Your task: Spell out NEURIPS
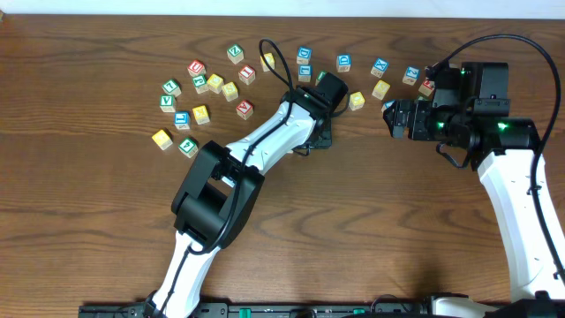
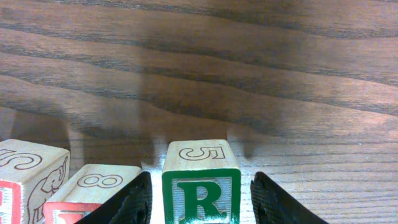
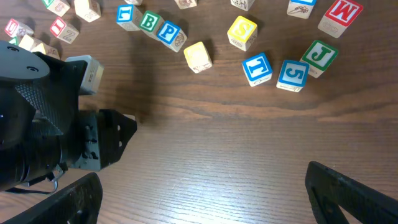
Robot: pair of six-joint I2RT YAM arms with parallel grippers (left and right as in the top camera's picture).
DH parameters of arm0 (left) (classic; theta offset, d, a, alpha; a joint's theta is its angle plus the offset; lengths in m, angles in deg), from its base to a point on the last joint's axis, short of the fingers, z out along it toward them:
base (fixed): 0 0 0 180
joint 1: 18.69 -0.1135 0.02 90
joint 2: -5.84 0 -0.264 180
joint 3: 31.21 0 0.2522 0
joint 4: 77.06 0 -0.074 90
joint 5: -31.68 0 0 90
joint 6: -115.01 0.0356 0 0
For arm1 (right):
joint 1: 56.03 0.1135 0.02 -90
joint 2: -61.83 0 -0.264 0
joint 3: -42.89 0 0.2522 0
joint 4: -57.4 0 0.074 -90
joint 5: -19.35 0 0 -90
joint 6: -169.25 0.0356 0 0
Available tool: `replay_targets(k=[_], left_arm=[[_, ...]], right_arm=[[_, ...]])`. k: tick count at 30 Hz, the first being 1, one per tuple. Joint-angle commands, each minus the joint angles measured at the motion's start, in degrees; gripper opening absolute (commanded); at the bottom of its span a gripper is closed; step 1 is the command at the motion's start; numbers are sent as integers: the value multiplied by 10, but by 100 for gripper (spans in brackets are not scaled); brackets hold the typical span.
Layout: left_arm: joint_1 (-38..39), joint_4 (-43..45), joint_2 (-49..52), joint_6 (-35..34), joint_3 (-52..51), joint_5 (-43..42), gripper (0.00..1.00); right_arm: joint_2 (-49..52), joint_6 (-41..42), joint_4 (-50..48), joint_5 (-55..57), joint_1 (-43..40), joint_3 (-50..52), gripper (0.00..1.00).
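A light wooden cube with a green R [image 2: 200, 194] on top and a 5 on its side stands on the table between the jaws of my left gripper [image 2: 202, 186]. The jaws are open, with a gap on each side of the cube. In the overhead view the left gripper [image 1: 334, 88] covers this cube. To the R cube's left stand a red-faced cube with an 8 on its side and another cube [image 2: 28, 171]. My right gripper [image 1: 393, 119] is open over bare wood [image 3: 208, 193]. A blue P cube [image 3: 169, 32] and a pale yellow cube [image 3: 198, 56] lie beyond it.
Many letter cubes lie scattered across the far half of the table, in a cluster at the left [image 1: 203, 88] and a loose row at the right [image 1: 380, 66]. The left arm [image 1: 256, 146] crosses the middle. T [image 3: 257, 67], 5 [image 3: 292, 74] and J [image 3: 320, 56] cubes sit ahead of the right gripper.
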Motion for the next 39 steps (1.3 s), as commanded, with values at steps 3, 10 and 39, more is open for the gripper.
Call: replay_targets(k=[3, 10, 39], left_arm=[[-3, -6, -11, -5, 19, 5, 51], [-4, -8, -62, 7, 18, 5, 51], [-78, -46, -263, 120, 18, 25, 50]], right_arm=[[6, 7, 0, -2, 3, -11, 99], [6, 7, 0, -2, 3, -11, 99], [7, 22, -29, -6, 3, -11, 98]])
